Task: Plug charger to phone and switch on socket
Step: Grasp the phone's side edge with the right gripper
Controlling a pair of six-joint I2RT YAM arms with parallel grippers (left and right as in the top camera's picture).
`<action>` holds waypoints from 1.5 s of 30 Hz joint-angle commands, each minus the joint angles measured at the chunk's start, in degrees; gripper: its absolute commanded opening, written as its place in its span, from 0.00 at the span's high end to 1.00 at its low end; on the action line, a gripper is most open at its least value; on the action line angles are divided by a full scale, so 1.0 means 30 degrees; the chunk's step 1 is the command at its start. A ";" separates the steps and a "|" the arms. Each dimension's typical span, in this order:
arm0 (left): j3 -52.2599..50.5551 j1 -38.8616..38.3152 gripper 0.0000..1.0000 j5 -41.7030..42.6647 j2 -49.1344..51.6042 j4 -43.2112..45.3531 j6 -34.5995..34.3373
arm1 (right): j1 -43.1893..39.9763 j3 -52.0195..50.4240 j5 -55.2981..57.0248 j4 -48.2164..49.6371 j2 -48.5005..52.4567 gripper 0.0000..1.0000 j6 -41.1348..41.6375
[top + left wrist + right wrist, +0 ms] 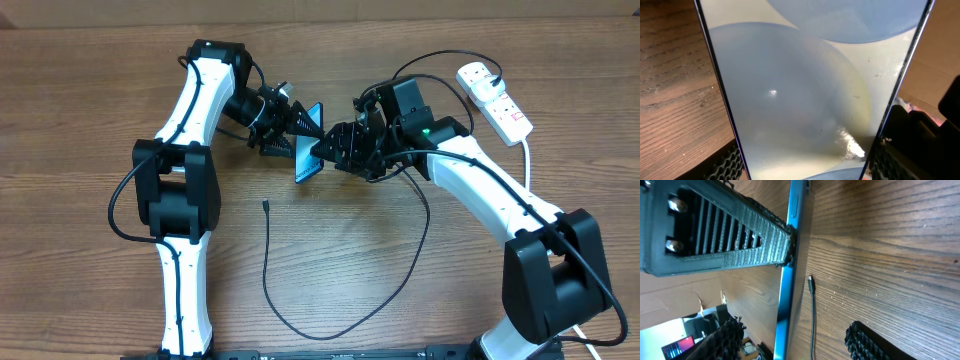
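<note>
The phone (307,166) stands on edge above the table, its pale blue screen (800,95) filling the left wrist view. My left gripper (297,133) is shut on it, ribbed pads (726,162) against both long edges. My right gripper (336,150) sits at the phone's other side, open, its fingers (722,340) straddling the thin blue edge (786,295) with gaps on both sides. The charger's thin black cable (300,331) loops over the table, its free tip (266,205) lying below the phone, also seen beside the phone's edge (810,280). The white socket (493,97) lies at the far right.
The socket's thick white cord (527,165) runs down along my right arm (490,195). My left arm (190,130) stretches up the left side. Brown wooden table (80,120) lies under everything.
</note>
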 commanded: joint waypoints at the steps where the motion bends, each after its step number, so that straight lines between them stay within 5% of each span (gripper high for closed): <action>1: 0.0510 -0.0146 0.38 0.0481 0.0000 -0.0036 -0.0066 | 0.0707 -0.0153 0.0743 0.0226 0.0357 0.32 0.0554; 17: 0.0510 -0.0845 0.37 0.0415 0.0000 -0.1013 0.0947 | 0.1574 -0.0153 0.0947 0.1472 0.0415 0.44 0.0612; 29: 0.0510 -0.1224 0.37 0.0423 0.0000 -0.1049 0.0962 | 0.1574 -0.0153 0.0998 0.0168 0.0430 0.70 0.0612; 36: 0.0510 -0.1268 0.36 0.0423 0.0000 -0.0911 0.0962 | 0.1574 -0.0153 0.0998 0.0175 0.0430 0.96 0.0612; 40: 0.0510 -0.1268 0.34 0.0423 0.0000 -0.0911 0.0962 | 0.1574 -0.0153 0.0998 0.0182 0.0430 0.96 0.0612; 43: 0.0510 -0.1268 0.25 0.0415 0.0000 -0.0882 0.0962 | 0.1574 -0.0153 0.1086 0.0182 0.0430 0.96 0.0605; 45: 0.0510 -0.1268 0.04 0.0415 0.0000 -0.0831 0.0962 | 0.1574 -0.0153 0.1311 0.0175 0.0430 0.96 0.0597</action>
